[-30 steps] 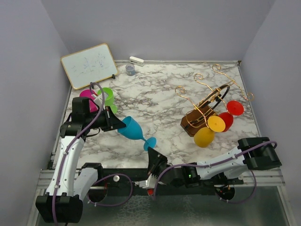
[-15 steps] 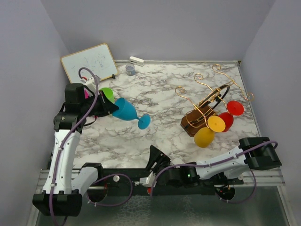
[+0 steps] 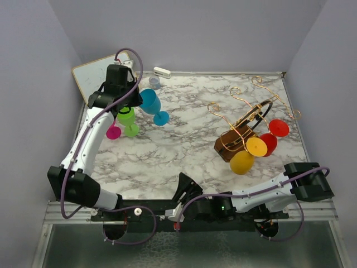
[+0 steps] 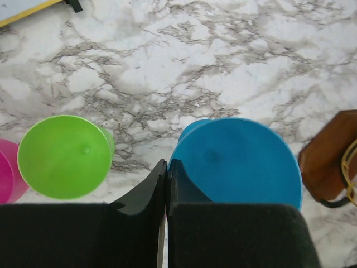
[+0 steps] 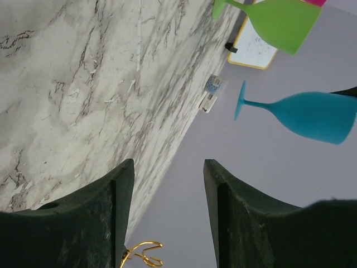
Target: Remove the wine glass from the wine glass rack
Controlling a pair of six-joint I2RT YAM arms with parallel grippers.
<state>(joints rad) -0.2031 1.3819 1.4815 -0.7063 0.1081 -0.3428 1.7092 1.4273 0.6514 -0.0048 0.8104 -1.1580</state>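
Observation:
My left gripper point(image 3: 135, 99) is shut on the rim of a blue wine glass point(image 3: 149, 102), held upright above the table at the back left. In the left wrist view the jaws point(image 4: 166, 165) pinch the blue bowl's point(image 4: 240, 162) edge. The wine glass rack point(image 3: 237, 137), a brown block with gold wire arms, lies at the right with yellow glasses point(image 3: 242, 162) and red glasses point(image 3: 278, 128) on it. My right gripper point(image 3: 184, 192) is open and empty near the front edge; its jaws point(image 5: 168, 167) stand wide apart.
A green glass point(image 3: 126, 116) and a pink glass point(image 3: 114, 132) stand just left of the blue one. A whiteboard point(image 3: 92, 72) leans at the back left, with a small roll point(image 3: 154, 82) and a white item point(image 3: 162, 71) near the back wall.
My left arm has carried the blue glass from the front left up to the back left, beside the green glass, turning it upright. The right arm has barely moved.

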